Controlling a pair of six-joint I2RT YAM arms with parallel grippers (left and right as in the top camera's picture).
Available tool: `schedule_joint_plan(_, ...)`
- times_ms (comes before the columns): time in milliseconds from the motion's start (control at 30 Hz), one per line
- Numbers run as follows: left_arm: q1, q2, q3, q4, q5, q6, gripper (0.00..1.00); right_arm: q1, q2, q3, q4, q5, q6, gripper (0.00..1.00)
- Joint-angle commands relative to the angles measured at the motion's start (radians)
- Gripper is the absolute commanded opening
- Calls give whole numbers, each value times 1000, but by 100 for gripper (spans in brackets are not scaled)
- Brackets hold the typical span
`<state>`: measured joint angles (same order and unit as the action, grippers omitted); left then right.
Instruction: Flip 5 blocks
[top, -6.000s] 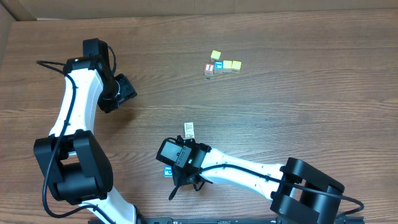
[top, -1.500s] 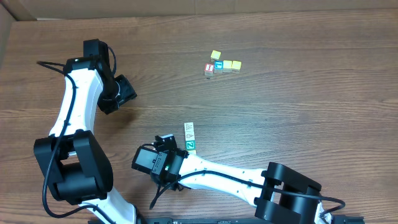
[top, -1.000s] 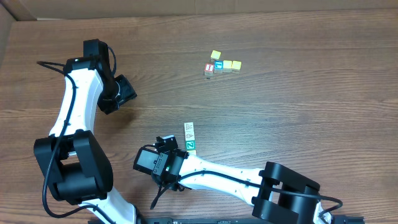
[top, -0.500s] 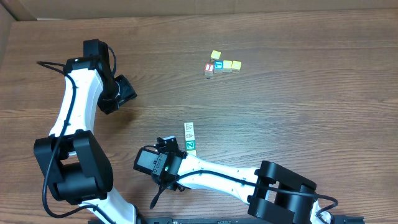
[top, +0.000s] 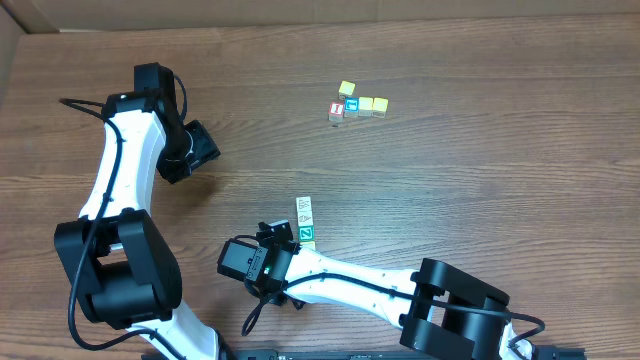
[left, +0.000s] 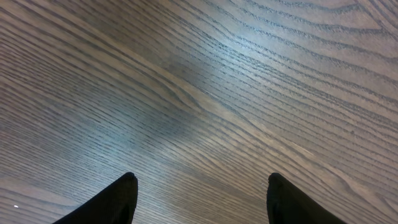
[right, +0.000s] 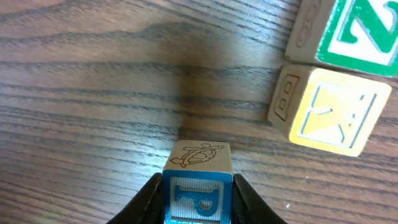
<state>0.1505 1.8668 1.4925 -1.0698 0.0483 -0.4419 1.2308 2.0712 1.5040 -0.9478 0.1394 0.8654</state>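
Observation:
My right gripper (right: 198, 182) is shut on a teal-blue block (right: 198, 158), both fingers pressed flat on its sides; a turtle drawing faces forward and a blue letter faces the camera. Just ahead to the right lie a pale yellow block (right: 333, 118) and the green Z block (right: 354, 31). In the overhead view the right gripper (top: 274, 236) sits left of a short column of blocks: two white blocks (top: 305, 211) and the green Z block (top: 307, 233); the held block is hidden there. My left gripper (top: 198, 146) hangs open at the far left, its fingertips (left: 127, 186) over bare wood.
A second cluster stands at the back: a red-and-white cube (top: 337, 109), a blue cube (top: 351, 104) and brighter yellow cubes (top: 372, 104), one more yellow cube (top: 346, 88) behind them. The wooden table (top: 500, 200) ends at its far edge along the top.
The right gripper's jaws have narrowed onto the teal-blue block and the wrist has edged slightly right. The left arm has not moved.

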Motion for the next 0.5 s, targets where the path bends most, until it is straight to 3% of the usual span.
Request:
schedule_joint_plan(0,-3,11,13,-3,-7,0,59,-17,-12,10,-36,17,52,25)
schedule_joint_plan(200,-3,11,13,-2,-6,0,59,-48,-12,10,-122,16,164,25)
schedule_joint_plan(467,-3,11,13,0,-6,0,59,-71,-12,10,-129,5,164,26)
